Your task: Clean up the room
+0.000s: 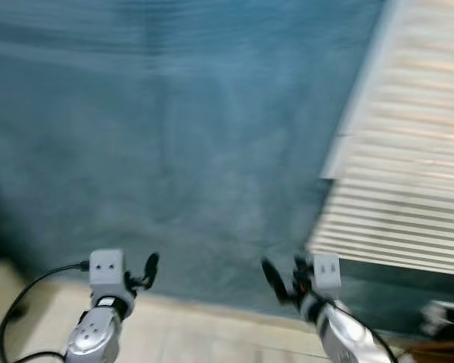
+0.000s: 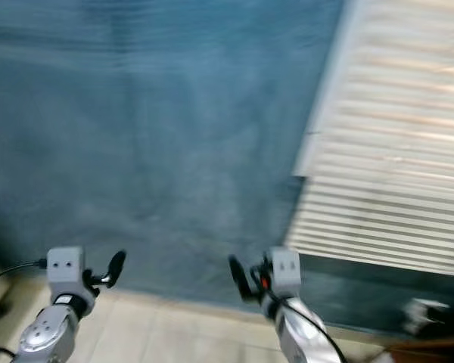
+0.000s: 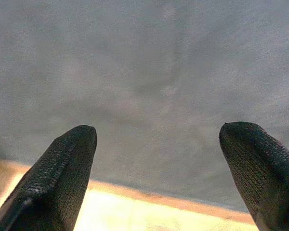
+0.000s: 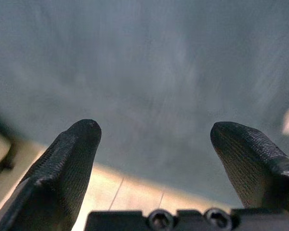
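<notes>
1. Left gripper (image 3: 156,159) is held up in front of the blue wall (image 1: 174,128), fingers spread wide, holding nothing.
2. Right gripper (image 4: 154,154) is hovering before the same wall w/ fingers wide, empty.
3. Wall is rising from beige floor (image 1: 189,333); slatted white panel (image 1: 408,151) is sitting at the right; views are blurring.

A wall stands ahead beyond the tiled floor (image 1: 197,333). A slatted panel (image 1: 408,151) hangs on the wall's right side.
</notes>
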`<state>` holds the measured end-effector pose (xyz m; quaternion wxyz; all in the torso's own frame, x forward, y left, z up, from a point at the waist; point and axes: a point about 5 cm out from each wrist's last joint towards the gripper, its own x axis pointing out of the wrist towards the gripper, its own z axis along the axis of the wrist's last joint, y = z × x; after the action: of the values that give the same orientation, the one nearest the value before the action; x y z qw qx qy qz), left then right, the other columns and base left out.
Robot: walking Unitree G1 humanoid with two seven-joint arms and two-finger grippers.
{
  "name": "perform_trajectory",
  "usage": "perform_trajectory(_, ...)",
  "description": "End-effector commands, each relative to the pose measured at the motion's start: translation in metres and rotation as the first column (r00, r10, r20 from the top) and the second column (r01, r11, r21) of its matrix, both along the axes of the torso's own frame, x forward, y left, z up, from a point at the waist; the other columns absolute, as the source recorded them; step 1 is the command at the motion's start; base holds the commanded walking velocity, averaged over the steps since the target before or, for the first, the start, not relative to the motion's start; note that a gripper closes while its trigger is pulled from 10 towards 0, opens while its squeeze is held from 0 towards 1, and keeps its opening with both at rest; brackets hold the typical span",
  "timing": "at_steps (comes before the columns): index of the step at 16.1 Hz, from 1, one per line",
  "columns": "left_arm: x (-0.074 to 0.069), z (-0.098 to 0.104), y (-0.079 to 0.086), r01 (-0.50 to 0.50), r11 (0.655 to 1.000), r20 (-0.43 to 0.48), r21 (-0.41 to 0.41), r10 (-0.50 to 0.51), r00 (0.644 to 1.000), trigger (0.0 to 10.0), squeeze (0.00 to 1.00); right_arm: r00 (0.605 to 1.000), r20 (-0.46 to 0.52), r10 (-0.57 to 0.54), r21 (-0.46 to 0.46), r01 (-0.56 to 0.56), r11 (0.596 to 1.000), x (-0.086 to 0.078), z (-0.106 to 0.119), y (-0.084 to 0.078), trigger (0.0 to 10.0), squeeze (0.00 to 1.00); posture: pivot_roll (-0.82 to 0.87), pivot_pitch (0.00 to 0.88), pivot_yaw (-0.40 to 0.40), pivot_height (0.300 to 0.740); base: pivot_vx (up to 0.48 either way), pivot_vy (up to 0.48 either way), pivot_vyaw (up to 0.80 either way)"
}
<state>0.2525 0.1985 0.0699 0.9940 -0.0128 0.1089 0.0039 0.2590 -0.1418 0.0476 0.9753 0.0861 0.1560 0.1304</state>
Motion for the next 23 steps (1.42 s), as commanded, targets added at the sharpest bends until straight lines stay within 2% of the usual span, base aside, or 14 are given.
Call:
perform_trajectory(1, 0.004, 0.003, -0.005, 0.015, 1.000, 0.015, 0.009, -0.016, 1.000, 10.0, 0.00, 1.000, 0.001, -0.015, -0.012, 0.015, 1.000, 0.002, 0.001, -0.007, 10.0, 0.00, 0.06, 0.000, -0.069, 0.740, 0.000, 0.000, 0.59)
perform_trajectory(2, 0.008, 0.005, -0.006, 0.016, 1.000, 0.010, -0.020, -0.016, 1.000, 10.0, 0.00, 1.000, -0.011, -0.016, -0.013, 0.016, 1.000, 0.005, -0.002, -0.008, 10.0, 0.00, 0.06, 0.000, -0.068, 0.740, 0.000, 0.000, 0.60)
perform_trajectory(4, 0.009, 0.004, -0.007, 0.032, 0.999, 0.003, 0.035, -0.032, 0.999, 10.0, 0.00, 1.000, 0.007, -0.030, -0.002, 0.030, 1.000, 0.007, -0.001, -0.011, 10.0, 0.00, 0.06, 0.000, -0.068, 0.740, 0.000, 0.480, 0.60)
perform_trajectory(5, 0.009, 0.003, -0.005, 0.047, 0.986, -0.023, 0.158, -0.044, 0.999, 10.0, 0.00, 0.991, 0.058, -0.121, 0.009, 0.121, 0.993, 0.006, 0.004, -0.025, 10.0, 0.00, 0.06, 0.000, -0.066, 0.740, 0.000, 0.000, 0.54)
perform_trajectory(6, 0.011, 0.008, -0.007, 0.067, 0.986, -0.007, 0.156, -0.066, 0.998, 10.0, 0.00, 0.984, 0.074, -0.164, -0.034, 0.167, 0.985, -0.003, 0.002, -0.035, 10.0, 0.00, 0.06, 0.000, -0.058, 0.740, 0.000, 0.000, 0.52)
perform_trajectory(7, 0.015, 0.013, -0.007, 0.079, 0.987, 0.003, 0.139, -0.081, 0.997, 10.0, 0.00, 0.983, 0.042, -0.176, -0.045, 0.178, 0.983, -0.015, -0.006, -0.039, 10.0, 0.00, 0.05, 0.000, -0.034, 0.740, 0.000, 0.000, 0.51)
perform_trajectory(9, 0.018, 0.012, -0.008, 0.101, 0.983, -0.014, 0.155, -0.101, 0.995, 10.0, 0.00, 0.977, 0.022, -0.213, -0.027, 0.214, 0.976, -0.017, -0.011, -0.040, 10.0, 0.00, 0.02, 0.000, -0.002, 0.740, 0.000, 0.000, 0.51)
perform_trajectory(10, 0.021, 0.009, -0.006, 0.110, 0.981, -0.039, 0.162, -0.105, 0.994, 10.0, 0.00, 0.972, 0.050, -0.228, 0.001, 0.228, 0.974, -0.011, -0.007, -0.035, 10.0, 0.00, -0.02, 0.000, 0.058, 0.740, 0.000, 0.000, 0.51)
perform_trajectory(11, 0.021, 0.009, -0.005, 0.111, 0.980, -0.044, 0.164, -0.105, 0.994, 10.0, 0.00, 0.972, 0.057, -0.227, 0.006, 0.227, 0.974, -0.010, -0.006, -0.033, 10.0, 0.00, -0.02, 0.000, 0.058, 0.740, 0.000, 0.000, 0.51)
perform_trajectory(12, 0.024, 0.008, -0.009, 0.137, 0.979, -0.058, 0.152, -0.130, 0.990, 10.0, 0.00, 0.973, 0.072, -0.220, 0.003, 0.220, 0.975, -0.009, -0.005, -0.027, 10.0, 0.00, -0.05, 0.000, 0.106, 0.740, 0.000, 0.000, 0.52)
perform_trajectory(14, 0.030, 0.009, -0.018, 0.187, 0.974, -0.051, 0.127, -0.182, 0.982, 10.0, 0.00, 0.968, 0.075, -0.239, -0.038, 0.242, 0.970, -0.016, -0.006, -0.024, 10.0, 0.00, -0.08, 0.000, 0.132, 0.740, 0.000, 0.000, 0.26)
perform_trajectory(16, 0.032, 0.004, -0.014, 0.103, 0.995, -0.056, 0.003, -0.103, 0.993, 10.0, 0.00, 0.958, 0.075, -0.277, 0.011, 0.277, 0.961, -0.022, -0.005, -0.027, 10.0, 0.00, -0.09, 0.000, 0.111, 0.740, 0.000, 0.240, 0.26)
perform_trajectory(18, 0.030, 0.000, -0.017, 0.090, 0.996, -0.062, 0.019, -0.089, 0.994, 10.0, 0.00, 0.968, 0.075, -0.241, -0.001, 0.242, 0.970, -0.024, -0.005, -0.027, 10.0, 0.00, -0.09, 0.000, 0.087, 0.740, 0.000, 0.480, 0.58)
perform_trajectory(23, 0.033, 0.000, -0.018, 0.059, 0.997, -0.038, 0.059, -0.057, 0.998, 10.0, 0.00, 0.983, 0.096, -0.155, -0.025, 0.158, 0.987, -0.009, -0.001, -0.028, 10.0, 0.00, -0.03, 0.000, 0.019, 0.740, 0.000, 0.000, 0.55)
